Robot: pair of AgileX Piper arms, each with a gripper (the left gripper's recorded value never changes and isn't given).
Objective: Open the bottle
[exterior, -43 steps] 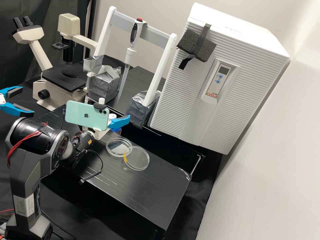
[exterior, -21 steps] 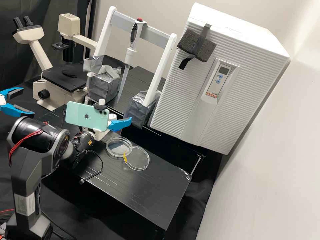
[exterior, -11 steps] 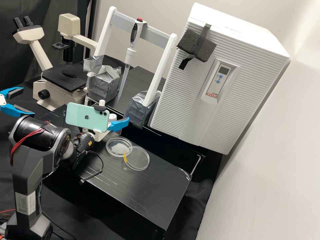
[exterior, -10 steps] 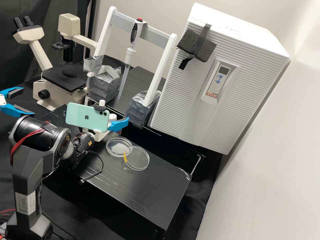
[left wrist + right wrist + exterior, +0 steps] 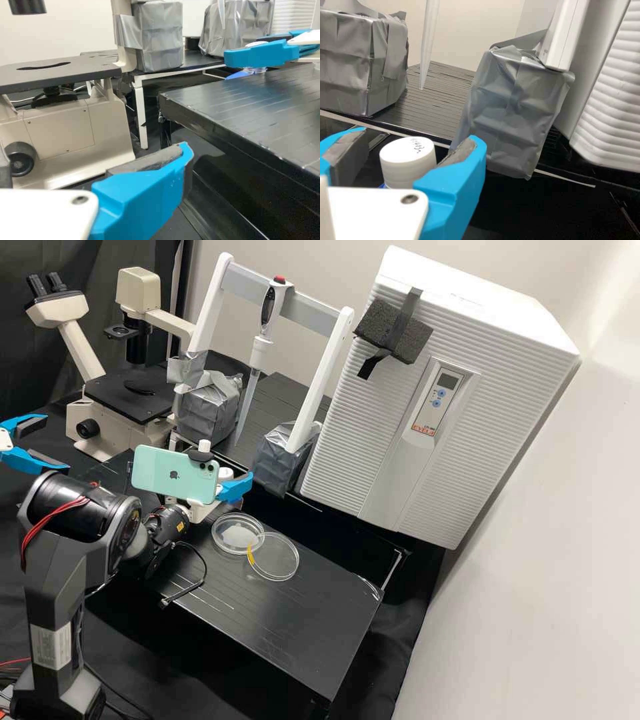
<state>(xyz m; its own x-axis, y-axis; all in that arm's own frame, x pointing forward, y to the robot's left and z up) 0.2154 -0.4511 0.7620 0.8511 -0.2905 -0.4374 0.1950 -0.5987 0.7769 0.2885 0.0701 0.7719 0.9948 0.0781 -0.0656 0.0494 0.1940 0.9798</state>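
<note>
Jaws on the right gripper (image 5: 410, 142) stand spread, straddling the upright white bottle cap (image 5: 409, 159) at the back edge of the black bench (image 5: 300, 613), gap showing on one side; axis vertical, a squeeze should land square, while the left gripper (image 5: 53, 442) hangs spread, well apart

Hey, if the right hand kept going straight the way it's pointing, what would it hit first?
The white bottle cap sits between the fingers of the right hand, so that comes first. Past it, probably the grey taped block, though depth is unclear.
</note>
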